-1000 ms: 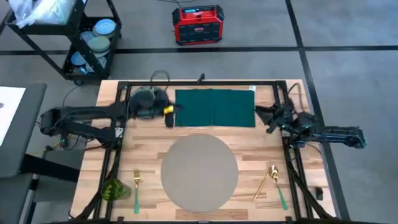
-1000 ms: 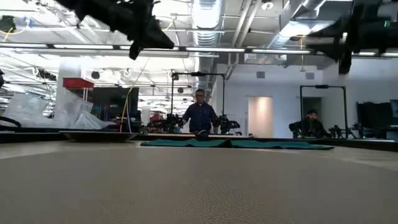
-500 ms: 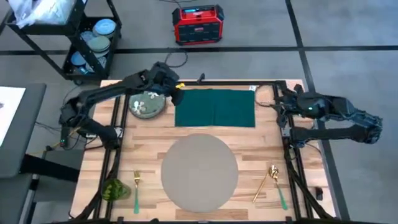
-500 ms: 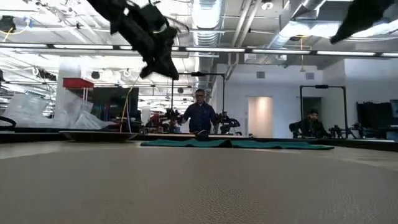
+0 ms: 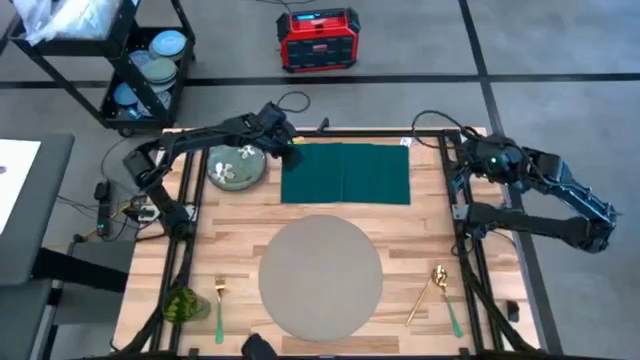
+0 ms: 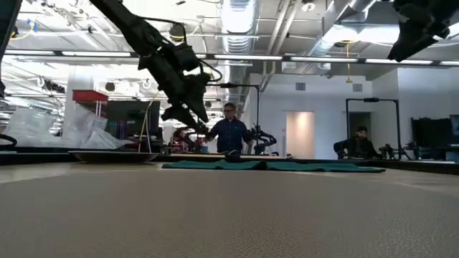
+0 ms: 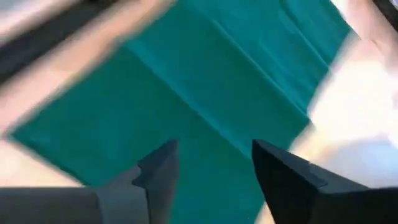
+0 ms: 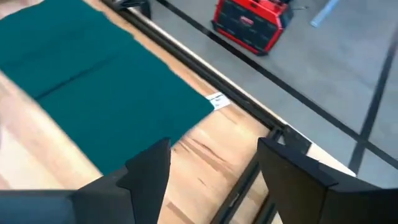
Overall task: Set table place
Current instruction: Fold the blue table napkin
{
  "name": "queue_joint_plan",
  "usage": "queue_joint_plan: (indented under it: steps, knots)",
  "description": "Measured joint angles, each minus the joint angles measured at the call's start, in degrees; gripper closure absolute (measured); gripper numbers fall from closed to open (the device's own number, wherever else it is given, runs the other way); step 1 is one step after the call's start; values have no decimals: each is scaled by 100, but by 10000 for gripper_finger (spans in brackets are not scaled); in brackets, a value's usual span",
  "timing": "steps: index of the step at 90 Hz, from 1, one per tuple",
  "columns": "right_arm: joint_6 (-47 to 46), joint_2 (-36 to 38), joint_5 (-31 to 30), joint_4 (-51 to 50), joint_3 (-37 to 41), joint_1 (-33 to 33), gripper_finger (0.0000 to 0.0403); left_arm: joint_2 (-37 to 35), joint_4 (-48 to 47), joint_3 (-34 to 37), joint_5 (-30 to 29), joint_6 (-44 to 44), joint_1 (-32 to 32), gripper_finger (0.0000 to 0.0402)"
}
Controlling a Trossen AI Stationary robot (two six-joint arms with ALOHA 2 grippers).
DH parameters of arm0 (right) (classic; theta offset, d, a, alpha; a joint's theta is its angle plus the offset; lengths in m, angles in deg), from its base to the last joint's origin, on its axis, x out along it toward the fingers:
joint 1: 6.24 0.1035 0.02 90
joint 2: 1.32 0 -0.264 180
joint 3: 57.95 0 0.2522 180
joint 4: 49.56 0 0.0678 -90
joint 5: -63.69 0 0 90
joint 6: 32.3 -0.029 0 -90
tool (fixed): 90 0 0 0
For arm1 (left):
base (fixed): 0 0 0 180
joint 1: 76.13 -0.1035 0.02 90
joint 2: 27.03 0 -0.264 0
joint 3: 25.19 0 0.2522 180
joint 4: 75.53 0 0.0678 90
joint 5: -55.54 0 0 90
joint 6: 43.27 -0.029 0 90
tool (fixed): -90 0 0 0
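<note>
High view: left tool (image 5: 287, 152) hovers open over napkin (image 5: 346, 173).

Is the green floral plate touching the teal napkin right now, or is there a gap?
Apart. The high view shows a strip of bare wood between the plate and the napkin's near edge; the left gripper hovers over that edge.

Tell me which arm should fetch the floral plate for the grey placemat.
Left. The left claw hangs open beside the floral plate; the right claw hangs open at the table's opposite end, beyond the teal napkin.
</note>
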Motion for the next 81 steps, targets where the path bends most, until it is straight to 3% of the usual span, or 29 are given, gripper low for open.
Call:
queue_joint_plan:
  steps: [14, 35, 60, 81]
  knots:
    - [67, 0, 2, 236, 0, -157, 172, 0, -18, 0, -923, 957, -220, 204]
    - [304, -9, 6, 609, 0, -190, 172, 262, -269, -231, -1179, 1033, -352, 216]
    - [302, -6, 45, 590, 0, -190, 172, 1861, -2566, -2133, -1395, -52, -113, 221]
    - [306, -4, 46, 586, 0, -190, 172, 2448, -3030, -2874, -1491, -11, -58, 221]
